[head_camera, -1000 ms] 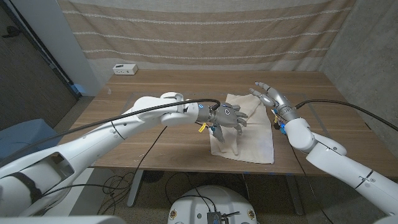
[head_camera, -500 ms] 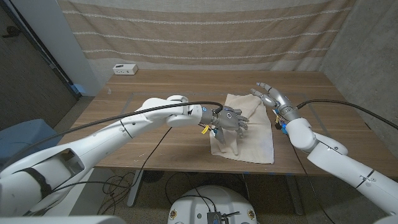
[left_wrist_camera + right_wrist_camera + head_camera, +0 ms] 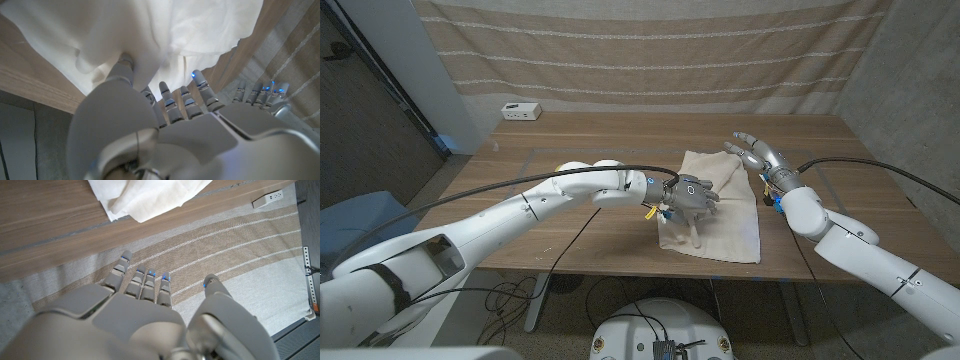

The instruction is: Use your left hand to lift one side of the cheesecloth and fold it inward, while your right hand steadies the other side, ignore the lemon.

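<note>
One cheesecloth (image 3: pixel 712 205) lay on the table (image 3: pixel 560 175), right of centre, reaching from mid-table to the near edge. Long axis ran near to far, tilted a little so the far end leaned left and the near end spread wider toward the right. Rumpled along the left side, with a raised fold there; flatter on the right half. Two hands, one per side. Left hand (image 3: pixel 688 193) sat over the cloth's left portion, fingers (image 3: pixel 705 198) curled down into the fabric; from the left wrist view, cloth (image 3: pixel 150 40) draped over one fingertip (image 3: pixel 122 67), with the others in plain view, so fabric appeared caught and lifted there, though a firm pinch could not be told. Right hand (image 3: pixel 756 153) hovered just past the cloth's far right corner, fingers (image 3: pixel 742 138) spread apart, holding nothing, not touching the cloth as far as could be seen; in the right wrist view, hand (image 3: pixel 145 310) stood clear of the cloth edge (image 3: pixel 145 200). One white power strip (image 3: pixel 521 111) lay at the far left corner. One striped curtain (image 3: pixel 640 50) hung behind the table.
</note>
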{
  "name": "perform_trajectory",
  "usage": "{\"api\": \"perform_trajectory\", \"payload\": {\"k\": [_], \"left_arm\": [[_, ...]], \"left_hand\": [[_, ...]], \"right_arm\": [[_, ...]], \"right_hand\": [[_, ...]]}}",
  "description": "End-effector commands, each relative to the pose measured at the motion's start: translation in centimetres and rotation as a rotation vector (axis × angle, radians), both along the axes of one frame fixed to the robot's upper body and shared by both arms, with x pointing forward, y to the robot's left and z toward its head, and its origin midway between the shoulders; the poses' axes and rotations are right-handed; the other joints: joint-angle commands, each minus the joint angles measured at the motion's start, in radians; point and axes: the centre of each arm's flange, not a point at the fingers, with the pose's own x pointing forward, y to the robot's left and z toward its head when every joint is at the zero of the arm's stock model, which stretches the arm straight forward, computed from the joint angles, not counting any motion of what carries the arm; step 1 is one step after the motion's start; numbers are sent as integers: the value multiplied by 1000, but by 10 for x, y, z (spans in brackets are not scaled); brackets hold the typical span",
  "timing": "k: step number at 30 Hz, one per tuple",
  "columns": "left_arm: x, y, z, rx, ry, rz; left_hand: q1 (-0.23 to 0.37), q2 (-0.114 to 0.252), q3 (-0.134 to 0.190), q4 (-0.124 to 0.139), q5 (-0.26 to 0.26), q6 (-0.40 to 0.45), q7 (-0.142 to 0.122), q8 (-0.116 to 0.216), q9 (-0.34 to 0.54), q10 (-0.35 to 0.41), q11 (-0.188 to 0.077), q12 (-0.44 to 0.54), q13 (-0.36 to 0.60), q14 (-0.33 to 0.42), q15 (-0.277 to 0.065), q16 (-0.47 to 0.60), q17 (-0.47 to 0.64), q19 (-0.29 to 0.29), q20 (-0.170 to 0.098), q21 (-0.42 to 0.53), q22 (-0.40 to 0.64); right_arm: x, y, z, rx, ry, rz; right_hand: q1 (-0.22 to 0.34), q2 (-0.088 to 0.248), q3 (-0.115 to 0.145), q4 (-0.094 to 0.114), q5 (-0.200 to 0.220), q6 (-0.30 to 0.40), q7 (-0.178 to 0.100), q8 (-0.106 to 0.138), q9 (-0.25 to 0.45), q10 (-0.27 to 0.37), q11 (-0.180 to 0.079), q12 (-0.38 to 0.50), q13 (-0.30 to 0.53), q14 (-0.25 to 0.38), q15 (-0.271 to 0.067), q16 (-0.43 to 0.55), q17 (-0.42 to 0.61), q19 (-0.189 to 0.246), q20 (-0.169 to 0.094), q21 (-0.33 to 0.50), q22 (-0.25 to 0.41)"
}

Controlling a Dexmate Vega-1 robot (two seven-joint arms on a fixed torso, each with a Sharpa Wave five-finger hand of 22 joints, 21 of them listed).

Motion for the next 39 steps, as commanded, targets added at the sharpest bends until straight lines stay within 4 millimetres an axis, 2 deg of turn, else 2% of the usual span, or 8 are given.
{"api": "perform_trajectory", "payload": {"k": [1,7,14,21,30,33,37,39], "left_arm": [[-9,4,14,-178,-18,-202],[-19,5,29,-279,1,-288],[-27,6,37,-389,-106,-414],[-30,-1,41,-439,-217,-507],[-28,-17,47,-484,-255,-608],[-25,-27,46,-478,-260,-657],[-22,-38,46,-471,-243,-700],[-21,-44,46,-466,-230,-717]], "left_hand": [[1,24,9,4,-8,-15,1,14,45,27,-11,11,5,27,-98,13,7,16,-3,11,2],[2,21,9,4,-11,-14,-4,30,61,47,-18,17,8,51,-112,21,11,34,-14,17,1],[3,23,10,5,-14,-28,-6,41,77,57,-24,19,11,67,-126,25,14,51,-21,23,0],[0,20,9,6,-15,-26,-12,50,84,63,-28,19,13,72,-133,26,17,60,-27,26,-1],[-5,14,5,9,-15,-15,-25,59,79,74,-35,21,16,84,-145,30,22,74,-37,31,-2],[-6,13,4,9,-14,-12,-27,61,77,75,-34,21,17,86,-147,30,23,77,-40,32,-2],[-7,11,3,9,-14,-9,-34,63,74,78,-34,20,19,87,-151,30,25,79,-40,33,-2],[-8,8,2,9,-14,-4,-36,65,71,79,-34,20,19,87,-152,29,26,79,-40,33,-2]], "right_arm": [[4,-2,4,-7,3,6],[3,-3,10,-12,-6,8],[3,-3,13,-21,3,14],[4,-3,15,-32,5,23],[1,-6,16,-46,-3,21],[-1,-9,18,-48,-4,20],[-4,-12,20,-55,-8,19],[-5,-13,22,-58,-13,17]], "right_hand": [[7,13,5,-5,7,9,3,2,2,6,2,1,2,8,3,2,3,1,-7,3,-1],[10,16,8,-7,7,10,2,2,2,8,0,1,2,9,3,2,3,2,-8,3,-1],[13,18,10,-10,8,11,4,2,2,7,2,1,2,11,2,2,2,4,-7,4,-1],[13,18,11,-11,7,11,4,2,2,7,0,1,2,11,2,2,2,7,-7,5,-1],[13,18,11,-12,7,10,4,2,2,6,1,0,2,9,2,1,2,7,-5,5,-1],[12,17,11,-13,7,11,4,2,2,5,-1,0,2,9,2,0,3,8,-1,5,-1],[11,14,10,-16,6,9,3,1,2,1,-3,-1,2,7,1,0,3,13,38,6,-1],[11,14,10,-16,6,7,1,0,2,0,-2,-2,2,7,3,0,3,15,41,6,-1]]}}
